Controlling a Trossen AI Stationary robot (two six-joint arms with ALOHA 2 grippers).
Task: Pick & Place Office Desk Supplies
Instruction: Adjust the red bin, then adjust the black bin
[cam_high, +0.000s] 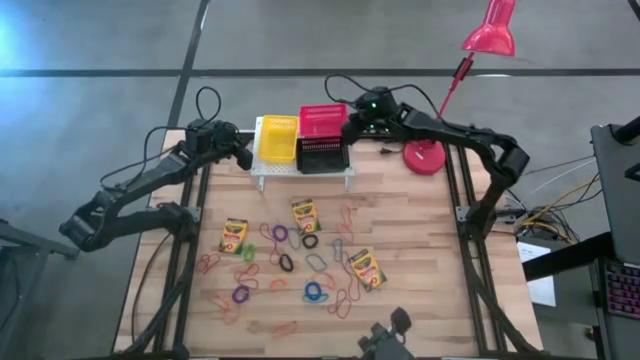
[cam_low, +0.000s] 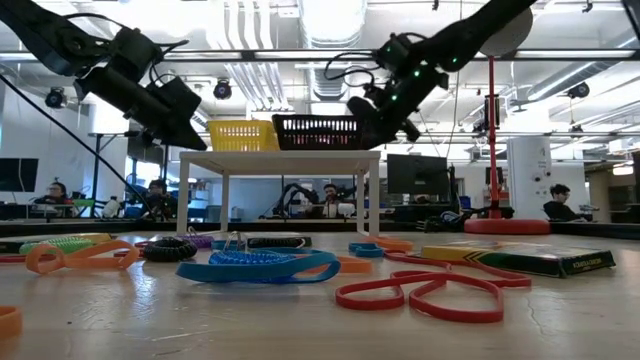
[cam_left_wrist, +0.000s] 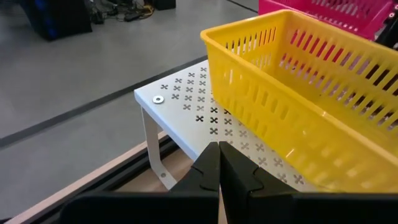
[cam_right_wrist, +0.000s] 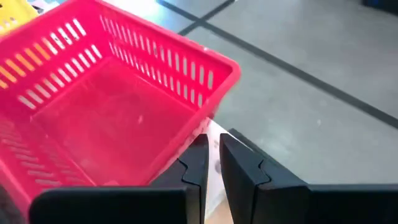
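Red basket sits just beside the right gripper, whose fingers clamp its wall

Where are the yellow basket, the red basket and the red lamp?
yellow basket (cam_high: 278, 138): high view, its inside floor.
red basket (cam_right_wrist: 112, 124): right wrist view, its inside floor.
red lamp (cam_high: 490, 30): high view, its shade.
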